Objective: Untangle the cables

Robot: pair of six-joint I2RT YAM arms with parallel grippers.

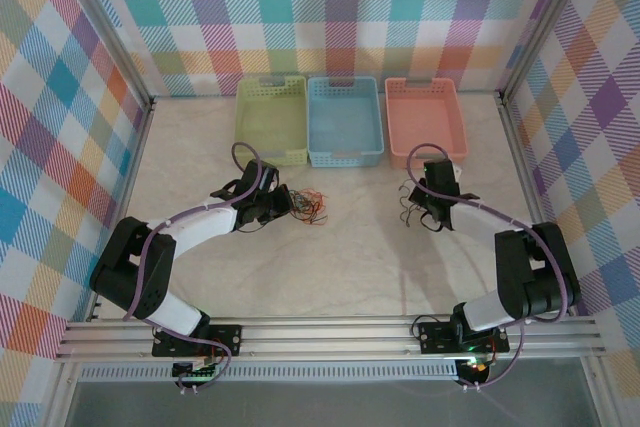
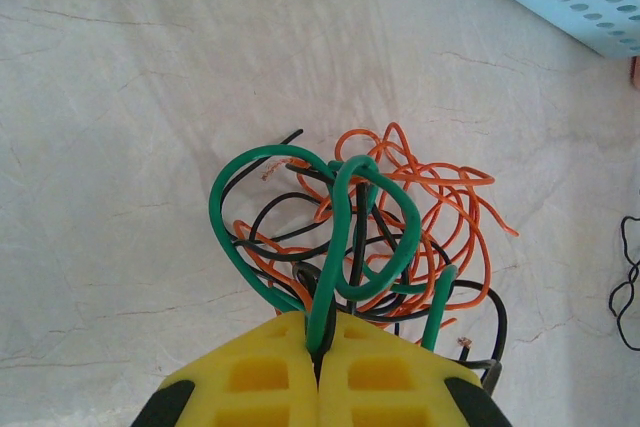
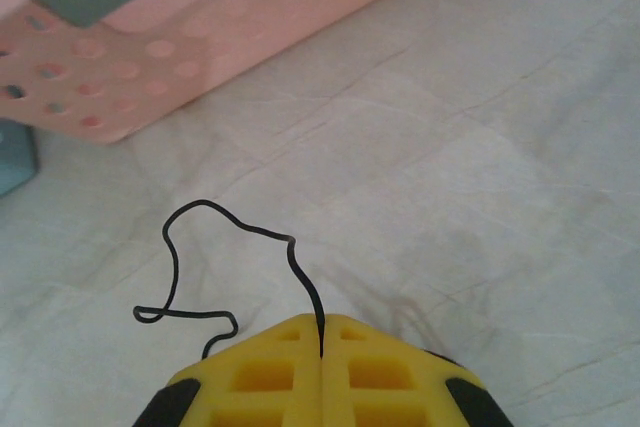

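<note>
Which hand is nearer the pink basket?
Right. The right hand sits just in front of the pink basket; the left hand is across the table, by the green basket.

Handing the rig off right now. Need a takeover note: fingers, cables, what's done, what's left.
Left gripper: fingers shut on a green wire that loops through the tangle of orange, black and green wires on the table.
Right gripper: fingers shut on one black wire, apart from the tangle, near the pink basket.
Done: that black wire is free.
Left: separate the green wire, then the rest of the tangle.
</note>
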